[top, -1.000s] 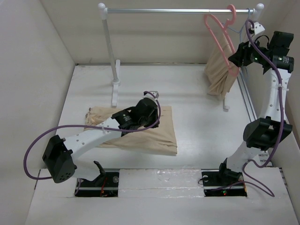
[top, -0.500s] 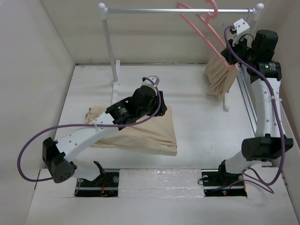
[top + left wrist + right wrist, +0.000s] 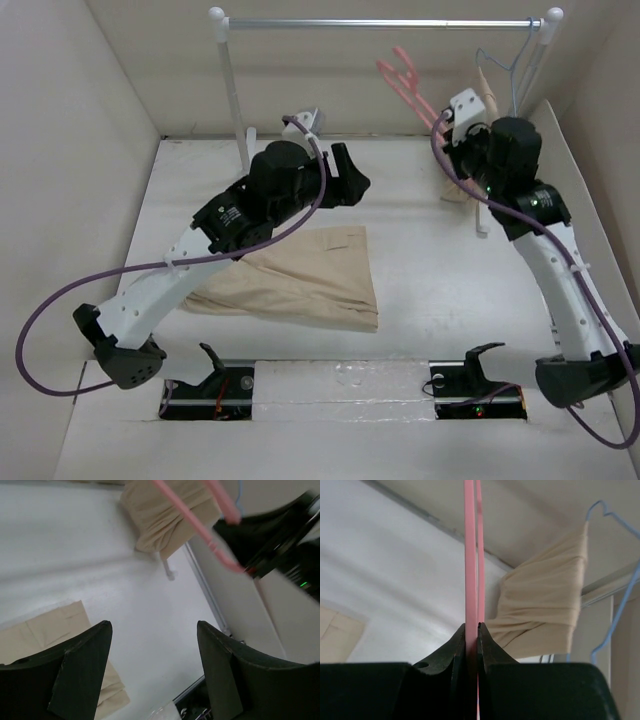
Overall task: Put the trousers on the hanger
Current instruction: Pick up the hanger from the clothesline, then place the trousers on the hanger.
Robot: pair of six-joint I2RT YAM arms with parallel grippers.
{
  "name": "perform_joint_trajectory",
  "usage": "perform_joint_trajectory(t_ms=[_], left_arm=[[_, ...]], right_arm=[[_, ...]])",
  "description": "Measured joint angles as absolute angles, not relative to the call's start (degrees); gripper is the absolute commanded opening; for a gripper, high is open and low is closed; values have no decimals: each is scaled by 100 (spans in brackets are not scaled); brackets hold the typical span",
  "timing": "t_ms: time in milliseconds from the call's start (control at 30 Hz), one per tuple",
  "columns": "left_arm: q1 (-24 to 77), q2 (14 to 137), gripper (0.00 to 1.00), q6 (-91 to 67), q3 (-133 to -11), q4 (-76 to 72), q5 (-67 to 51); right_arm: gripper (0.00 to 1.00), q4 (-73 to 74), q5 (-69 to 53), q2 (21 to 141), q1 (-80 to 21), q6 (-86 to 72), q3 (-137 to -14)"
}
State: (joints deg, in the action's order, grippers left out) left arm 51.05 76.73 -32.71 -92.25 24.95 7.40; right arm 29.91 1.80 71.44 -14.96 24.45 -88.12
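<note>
- The right pincer (image 3: 472, 630) pinches the pink hanger (image 3: 468, 555) tightly between its fingers, holding it aloft near the far right corner of the tabletop (image 3: 440, 270).
- The left pincer (image 3: 152, 630) hangs spread wide and empty above the middle of the tabletop's far edge.
- The trousers (image 3: 310, 285) lie flat toward the near edge, left of centre.
- A smaller beige cloth (image 3: 545, 600) dangles at the far right corner, below the rail (image 3: 380, 22).
</note>
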Motion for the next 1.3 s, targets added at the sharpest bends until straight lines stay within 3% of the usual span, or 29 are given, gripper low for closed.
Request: perform_joint_trajectory(t_ms=[267,467,900,1100,1167,1200,1233,1300], left_arm=[[5050,8558,67,-3247,-10556,2281,624],[4965,9358,68,-3251,-10709,2255,967],[4901,9692,64,-3291,-10709,2206,1704],[4901,9865,57,-3284,-10737,2147,1977],[4901,9961,48,-3277,-10742,2150,2045],[4901,9998,30,-3267,-10742,2156,2067],[4901,10031,30,-3249,-10742,2169,2093],[4901,10060,12,-3232,-10739,2209,2152]], right_arm=[[0,2877,1225,6252,-2633,2392,-7380],[0,2825,1684,5951,-3454,2069,-6755],[0,2897,2322,6001,-4211,1590,-6438],[0,2980,2779,6117,-4757,1431,-6436],[0,3041,2980,6191,-4908,1369,-6436],[0,3096,3159,6222,-4960,1328,-6436],[0,3098,3166,6265,-5033,1328,-6438],[0,3197,3411,6357,-5157,1232,-6475]])
